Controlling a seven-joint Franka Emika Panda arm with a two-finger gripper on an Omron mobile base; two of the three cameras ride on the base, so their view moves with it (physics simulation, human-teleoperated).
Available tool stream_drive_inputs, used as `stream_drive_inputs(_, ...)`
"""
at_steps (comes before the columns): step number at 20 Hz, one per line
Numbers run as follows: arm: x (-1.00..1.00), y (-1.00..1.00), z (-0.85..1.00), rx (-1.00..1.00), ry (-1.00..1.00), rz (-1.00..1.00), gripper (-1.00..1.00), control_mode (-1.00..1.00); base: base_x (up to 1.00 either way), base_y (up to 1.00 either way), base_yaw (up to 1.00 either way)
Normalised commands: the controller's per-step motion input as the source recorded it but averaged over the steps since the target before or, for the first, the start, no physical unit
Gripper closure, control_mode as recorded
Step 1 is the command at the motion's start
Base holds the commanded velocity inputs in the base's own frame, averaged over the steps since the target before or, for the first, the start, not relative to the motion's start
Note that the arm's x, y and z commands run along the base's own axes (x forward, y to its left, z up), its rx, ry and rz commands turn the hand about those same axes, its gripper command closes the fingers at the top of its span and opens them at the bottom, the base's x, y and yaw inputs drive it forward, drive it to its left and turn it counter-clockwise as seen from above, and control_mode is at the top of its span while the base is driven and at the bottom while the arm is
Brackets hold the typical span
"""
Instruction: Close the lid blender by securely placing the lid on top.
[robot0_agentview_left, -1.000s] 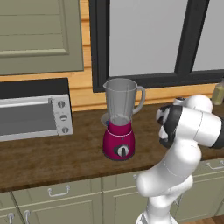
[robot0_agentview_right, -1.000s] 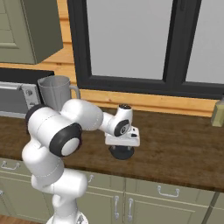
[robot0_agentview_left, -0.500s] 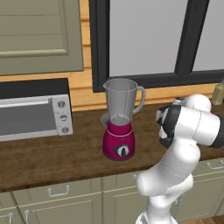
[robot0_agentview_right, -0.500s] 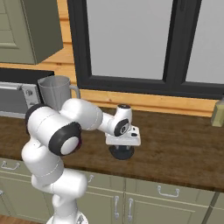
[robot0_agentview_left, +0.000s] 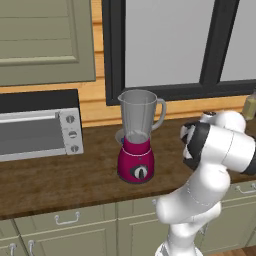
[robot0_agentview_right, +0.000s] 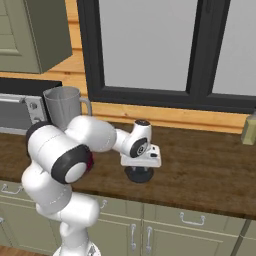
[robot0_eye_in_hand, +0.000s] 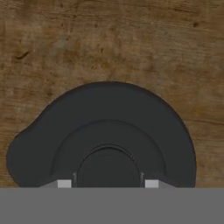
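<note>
claw (robot0_agentview_right: 139, 171) clamped on lid (robot0_eye_in_hand: 105, 135) on counter (robot0_agentview_right: 200, 170), blender (robot0_agentview_left: 136, 137) apart.

Glossy white rounded arm (robot0_agentview_right: 75, 150) shells, fat and tubular. Black bands at joints, a dark round cap on the wrist. Flat white block-shaped hand (robot0_agentview_right: 141, 159).

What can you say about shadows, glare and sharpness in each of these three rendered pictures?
Left base view: even flat light, no glare on the blender jar; slightly soft edges. Right base view: a faint dark shadow under the lid on the counter, the tool set on it. Hand view: the lid looks uniformly dark, little shading; wood grain slightly blurred.
</note>
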Motion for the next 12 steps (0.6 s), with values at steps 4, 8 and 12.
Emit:
stream_drive_inputs(4, -0.70, -0.06, 0.81, 0.09, -0.56, 0.00, 1.00, -1.00, 0.00, 0.00, 0.00)
stream_drive_inputs(8, -0.83, -0.07, 1.00, 0.09, -0.69, 0.00, 1.00, -1.00, 0.00, 0.00, 0.00)
stream_drive_inputs(12, -0.69, 0.00, 1.00, 0.07, -0.59, -0.02, 1.00, -1.00, 0.00, 0.00, 0.00)
